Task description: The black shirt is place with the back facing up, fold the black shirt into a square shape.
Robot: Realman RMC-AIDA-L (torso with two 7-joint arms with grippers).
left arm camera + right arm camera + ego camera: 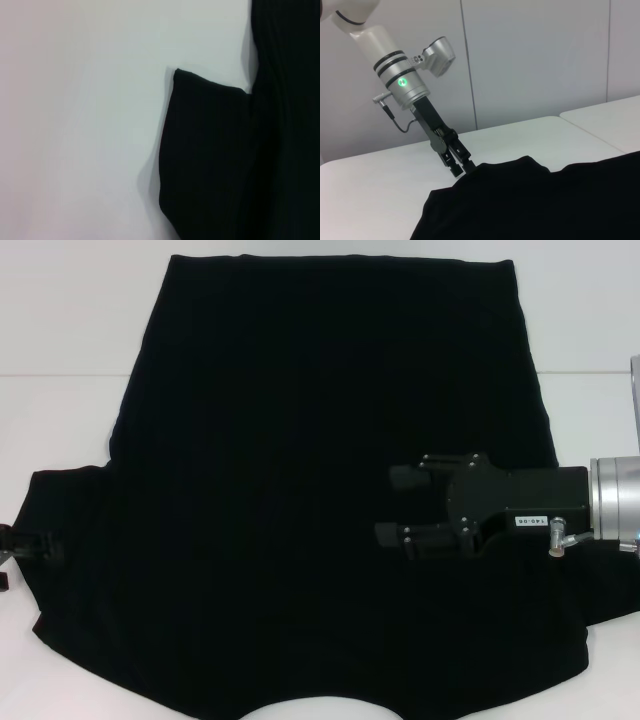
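The black shirt (290,490) lies spread flat on the white table (60,330), plain side up, with its neckline at the near edge and its hem at the far side. My right gripper (392,506) is open and empty over the shirt's right part, its fingers pointing left. My left gripper (12,545) is at the outer edge of the left sleeve (210,150). The right wrist view shows it (461,169) touching that sleeve's edge (485,172).
A seam between two table tops (60,375) runs across the far part of the table. A pale wall (535,55) stands behind the table on the left side. Bare table shows left of the shirt (75,125).
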